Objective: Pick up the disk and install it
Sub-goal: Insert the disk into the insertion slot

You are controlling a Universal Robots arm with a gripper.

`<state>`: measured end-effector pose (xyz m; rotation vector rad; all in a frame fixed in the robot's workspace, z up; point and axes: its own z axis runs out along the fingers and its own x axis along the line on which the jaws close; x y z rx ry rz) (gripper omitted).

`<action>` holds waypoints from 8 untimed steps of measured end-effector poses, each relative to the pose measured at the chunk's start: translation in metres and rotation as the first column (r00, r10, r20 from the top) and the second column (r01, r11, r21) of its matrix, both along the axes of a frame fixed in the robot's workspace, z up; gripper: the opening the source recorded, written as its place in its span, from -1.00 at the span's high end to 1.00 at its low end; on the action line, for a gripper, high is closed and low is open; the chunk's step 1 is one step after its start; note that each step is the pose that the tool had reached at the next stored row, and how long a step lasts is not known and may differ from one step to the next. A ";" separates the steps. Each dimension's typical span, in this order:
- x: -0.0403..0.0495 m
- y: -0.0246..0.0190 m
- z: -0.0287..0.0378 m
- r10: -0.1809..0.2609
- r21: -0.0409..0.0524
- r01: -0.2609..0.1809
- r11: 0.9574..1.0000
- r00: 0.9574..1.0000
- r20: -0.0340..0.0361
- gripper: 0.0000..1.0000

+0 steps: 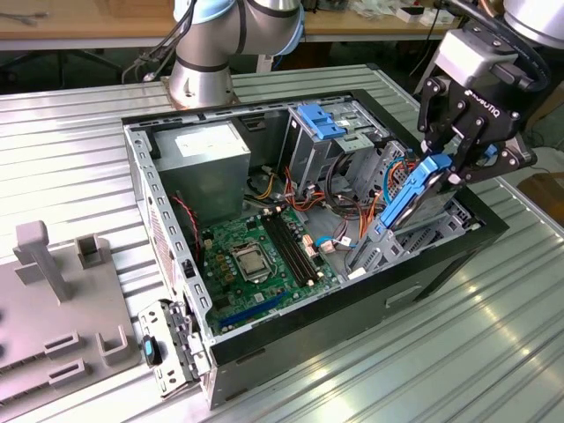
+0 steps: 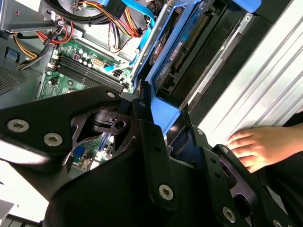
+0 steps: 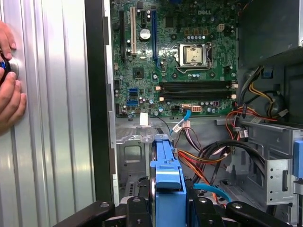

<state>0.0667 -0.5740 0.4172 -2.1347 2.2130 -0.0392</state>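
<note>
Exterior view: disk [image 1: 408, 200] tight in gripper [image 1: 448, 167].

At two o'clock in the exterior view, my claw [image 1: 451, 167] hides part of the disk [image 1: 405, 203]; at eight o'clock, the edge crops a grey fixture [image 1: 53, 308].

Tabletop [image 1: 70, 150]: ribbed silver metal, slats running lengthwise. Directly on it: open PC case [image 1: 370, 308] lying on its side in the middle, black outer wall facing the cam. Robot arm base [image 1: 201, 84] stands just behind the case. Grey fixture plate [image 1: 53, 326] w/ upright blocks sits at the exterior view's left, apart from the case. In the first wrist view a person's fingers [image 3: 10, 97] rest on the slats near the case.
</note>
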 end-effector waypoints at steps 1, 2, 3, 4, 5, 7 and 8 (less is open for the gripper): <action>0.0000 0.0000 -0.0007 0.000 0.000 0.000 1.000 1.000 0.000 0.25; 0.0000 0.0000 -0.0020 0.000 0.000 0.000 1.000 1.000 0.000 0.25; 0.0000 0.0000 -0.0025 0.000 0.000 0.000 1.000 1.000 0.000 0.25; 0.0000 0.0000 -0.0031 0.000 0.000 0.000 1.000 1.000 0.000 0.25; 0.0000 0.0000 -0.0041 0.000 0.000 0.000 1.000 1.000 0.000 0.25; 0.0000 0.0000 -0.0052 0.000 0.001 0.000 1.000 1.000 0.000 0.25; 0.0000 -0.0001 -0.0053 0.000 0.000 0.000 1.000 1.000 0.000 0.25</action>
